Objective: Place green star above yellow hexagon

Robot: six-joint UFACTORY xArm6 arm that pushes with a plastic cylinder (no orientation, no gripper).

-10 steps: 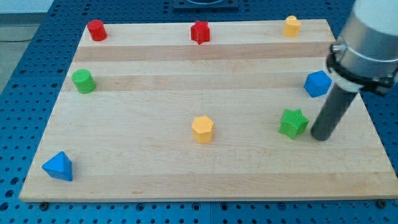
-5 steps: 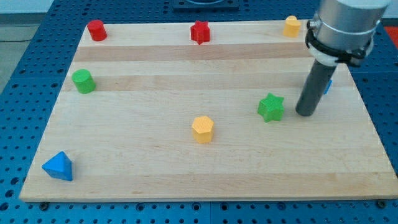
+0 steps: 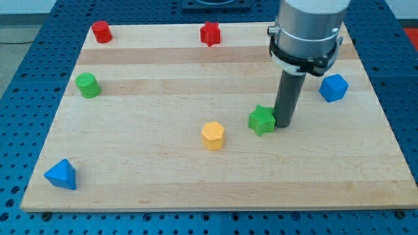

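Now the small green star-shaped block (image 3: 262, 120) sits on the pale wooden table (image 3: 130, 163), a bit to the right of the middle. It is bright green, with short blunt points and a bumpy look on top. It lies flat.

The small yellow hexagon block (image 3: 213, 135) is near it, to the view's left and a little lower. The two are apart, with bare wood between them. So the star is up and to the right of the hexagon, not straight above it.

The table is made of light wood planks with long lines running from side to side. It rests on a blue base full of little holes (image 3: 26, 85), which shows all around the wood.

My tip (image 3: 283, 124) is the bottom end of a straight dark rod. It stands on the wood right at the star's right side, and it looks like it is touching the star. The tool has no parts that spread or press together; it is just one rod, and it pinches nothing. A big grey round arm part (image 3: 307, 26) sits above the rod.

Other blocks sit farther out. A blue block (image 3: 334, 87) is to the right. A red star block (image 3: 209, 33) and a red round block (image 3: 100, 31) are near the top edge. A green round block (image 3: 87, 85) is on the left, and a blue pointed block (image 3: 61, 174) is at the bottom left.
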